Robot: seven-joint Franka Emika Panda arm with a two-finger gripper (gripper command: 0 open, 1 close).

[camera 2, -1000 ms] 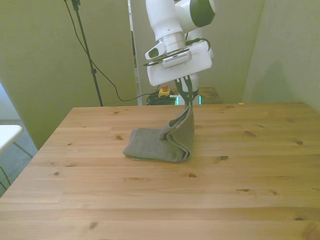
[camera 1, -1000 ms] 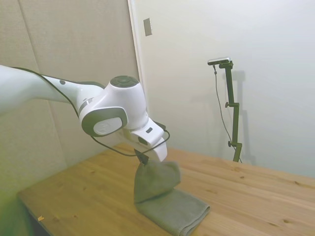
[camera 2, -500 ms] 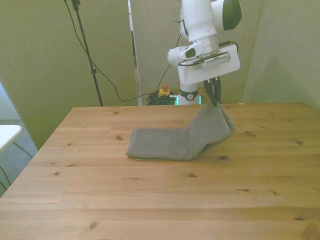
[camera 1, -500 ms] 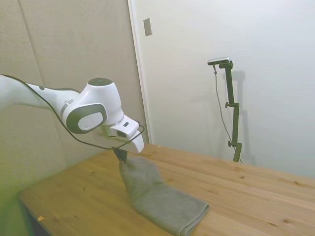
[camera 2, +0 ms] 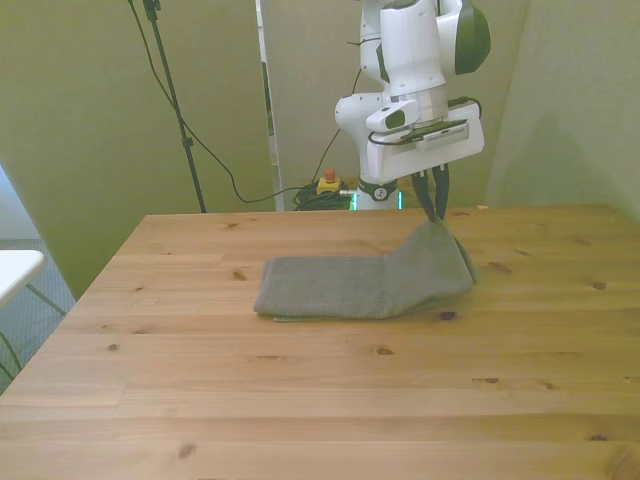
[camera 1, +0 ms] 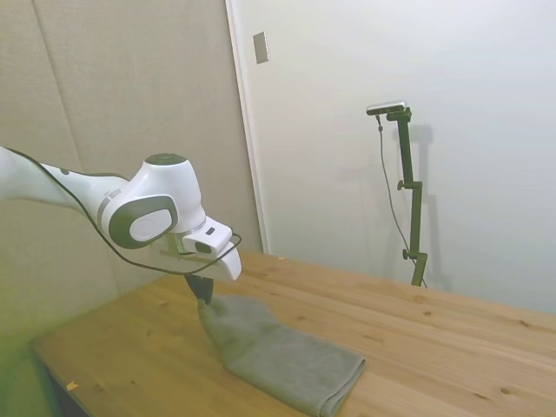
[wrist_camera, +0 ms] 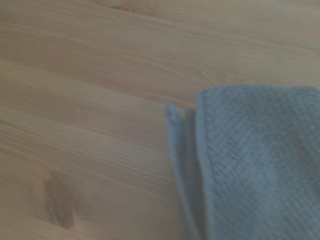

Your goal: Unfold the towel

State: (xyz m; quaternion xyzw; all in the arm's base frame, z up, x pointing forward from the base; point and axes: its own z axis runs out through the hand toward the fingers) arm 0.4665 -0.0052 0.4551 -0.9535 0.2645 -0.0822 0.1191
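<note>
i have the towel (camera 2: 365,285) pinched by one end, most of it laid out long on the table (camera 2: 300,400).

from the front view i see the gripper (camera 2: 435,208) clenched on the towel's raised end at the front view's right, holding that corner well above the wood while the cloth slopes down from it and lies flat toward the front view's left. in the side view the gripper (camera 1: 205,291) sits at the far-left end of the towel (camera 1: 282,360), and the near end shows a thick, doubled edge. the wrist view shows a towel (wrist_camera: 250,165) edge with a second layer peeking out just beside it on bare table (wrist_camera: 90,100) boards. i see open wood all around the cloth: a broad stretch toward the camera in the front view, and free board on both sides.
</note>
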